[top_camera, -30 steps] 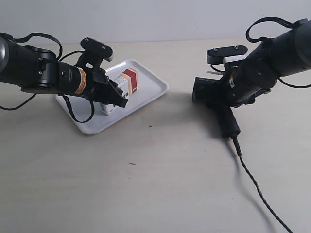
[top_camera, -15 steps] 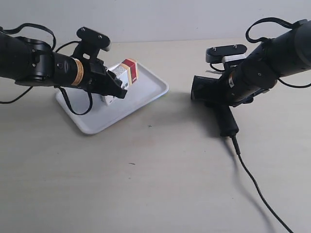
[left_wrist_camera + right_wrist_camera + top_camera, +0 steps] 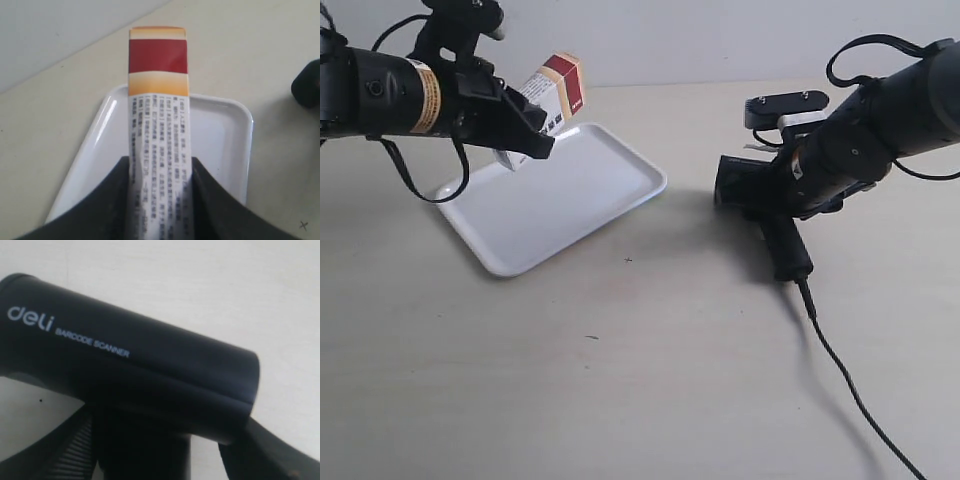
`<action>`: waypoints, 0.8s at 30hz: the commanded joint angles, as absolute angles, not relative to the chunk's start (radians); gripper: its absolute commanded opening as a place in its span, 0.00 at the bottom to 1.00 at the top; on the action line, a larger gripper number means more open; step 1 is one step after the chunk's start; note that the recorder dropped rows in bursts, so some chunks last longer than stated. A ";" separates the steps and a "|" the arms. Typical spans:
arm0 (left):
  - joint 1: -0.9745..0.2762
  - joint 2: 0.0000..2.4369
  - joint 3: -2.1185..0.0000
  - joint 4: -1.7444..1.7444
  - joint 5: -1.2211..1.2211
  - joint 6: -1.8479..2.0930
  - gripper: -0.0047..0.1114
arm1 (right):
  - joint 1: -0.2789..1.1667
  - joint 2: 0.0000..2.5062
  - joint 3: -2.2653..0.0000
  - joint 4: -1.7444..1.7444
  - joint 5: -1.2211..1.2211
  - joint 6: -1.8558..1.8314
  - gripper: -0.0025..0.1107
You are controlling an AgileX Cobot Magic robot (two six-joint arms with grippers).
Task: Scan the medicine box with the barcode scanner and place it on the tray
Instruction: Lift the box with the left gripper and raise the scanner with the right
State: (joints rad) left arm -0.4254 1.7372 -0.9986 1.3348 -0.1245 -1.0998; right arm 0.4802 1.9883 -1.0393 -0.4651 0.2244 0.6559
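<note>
The medicine box, white with a red and tan end, hangs tilted in the air above the far left part of the white tray. My left gripper is shut on its lower end. In the left wrist view the box stands between the two black fingers of my left gripper, with the tray below. The black barcode scanner is at the exterior view's right, handle tip low by the table. My right gripper holds the scanner around the top of its handle.
The scanner's thin black cable runs from the handle across the table toward the near right edge. A pale wall closes the far side of the beige table.
My left gripper has lifted the medicine box up off the tray and back toward the far left. The right arm and scanner have not moved.
</note>
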 commanded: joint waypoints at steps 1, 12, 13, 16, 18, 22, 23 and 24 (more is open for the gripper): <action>-0.429 1.706 -0.977 1.411 -0.147 -1.107 0.04 | 0.477 1.925 -1.046 -0.473 0.237 0.620 0.02; -0.418 1.706 -0.977 1.279 -0.169 -1.318 0.04 | 0.477 1.836 -1.022 -0.471 0.288 0.584 0.02; -0.418 1.706 -0.977 1.267 -0.174 -1.353 0.04 | 0.477 1.823 -1.010 -0.471 0.280 0.579 0.02; -0.390 1.706 -0.977 1.273 -0.260 -1.493 0.04 | 0.477 1.765 -0.948 -0.471 0.232 0.568 0.02; -0.361 1.712 -0.975 1.280 -0.376 -1.534 0.04 | 0.481 1.731 -0.908 -0.469 0.190 0.568 0.02; -0.280 1.740 -0.971 1.285 -0.635 -1.628 0.04 | 0.537 1.700 -0.854 -0.469 0.104 0.568 0.02; -0.254 1.752 -0.969 1.301 -0.709 -1.665 0.04 | 0.556 1.700 -0.854 -0.469 0.085 0.568 0.02; -0.242 1.769 -0.969 1.302 -0.734 -1.686 0.04 | 0.564 1.700 -0.854 -0.469 0.052 0.571 0.02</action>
State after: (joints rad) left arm -0.2659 1.7475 -0.9746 1.2930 -0.6503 -1.6359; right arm 0.5482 1.7128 -0.8566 -0.4651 0.1259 0.5749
